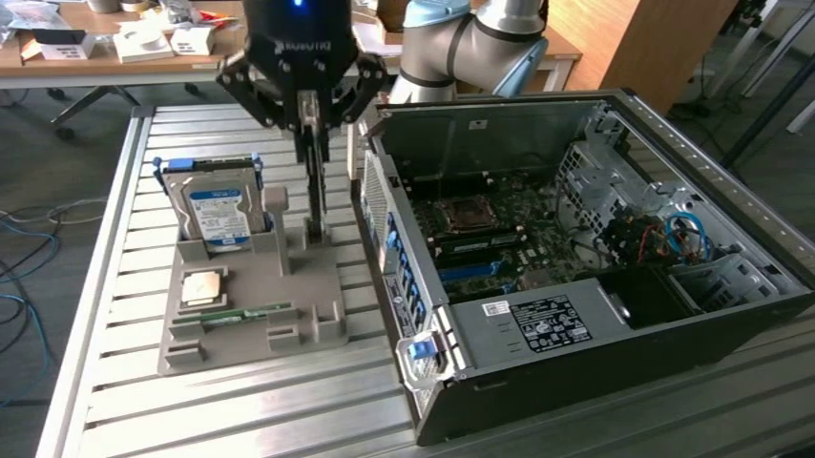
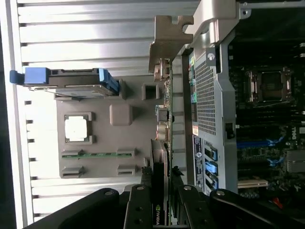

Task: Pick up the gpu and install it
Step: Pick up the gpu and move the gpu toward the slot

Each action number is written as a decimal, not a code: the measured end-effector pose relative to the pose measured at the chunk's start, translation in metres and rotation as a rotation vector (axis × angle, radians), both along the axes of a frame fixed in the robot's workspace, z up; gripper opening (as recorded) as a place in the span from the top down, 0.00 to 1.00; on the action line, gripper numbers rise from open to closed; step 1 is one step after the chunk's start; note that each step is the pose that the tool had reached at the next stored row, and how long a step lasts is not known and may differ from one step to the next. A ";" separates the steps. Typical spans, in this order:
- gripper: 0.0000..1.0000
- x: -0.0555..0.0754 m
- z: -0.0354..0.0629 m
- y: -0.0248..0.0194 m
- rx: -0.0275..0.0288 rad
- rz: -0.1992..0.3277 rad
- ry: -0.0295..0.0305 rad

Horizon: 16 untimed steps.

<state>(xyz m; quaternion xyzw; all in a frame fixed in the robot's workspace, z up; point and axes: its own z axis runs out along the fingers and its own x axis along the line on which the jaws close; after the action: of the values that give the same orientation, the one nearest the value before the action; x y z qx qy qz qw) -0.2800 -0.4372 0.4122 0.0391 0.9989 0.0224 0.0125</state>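
Observation:
The gpu is a thin dark card standing on edge over the back of the grey holder tray, next to the open computer case. My gripper comes down from above and its fingers are shut on the card's upper edge. In the wrist view the gpu runs edge-on away from my gripper, with its silvery bracket at the far end. I cannot tell whether the card's lower edge still rests in the tray's slot.
The tray also holds a hard drive with a blue-white label, a square processor and a green memory stick. The case's motherboard lies exposed. Everything sits on a slatted metal table.

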 end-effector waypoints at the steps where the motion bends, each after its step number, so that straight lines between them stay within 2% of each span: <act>1: 0.74 0.000 0.0045 0.0000 -0.0001 0.000 0.0001; 5: 0.74 0.000 0.0161 0.0000 0.0006 0.000 0.0001; 11: 0.74 0.001 0.0167 0.0000 0.0012 0.000 0.0002; 16: 0.74 0.008 0.0167 0.0000 0.0013 0.000 0.0001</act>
<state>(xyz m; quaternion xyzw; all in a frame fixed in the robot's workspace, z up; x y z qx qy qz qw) -0.2721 -0.4372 0.4289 0.0392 0.9989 0.0231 0.0124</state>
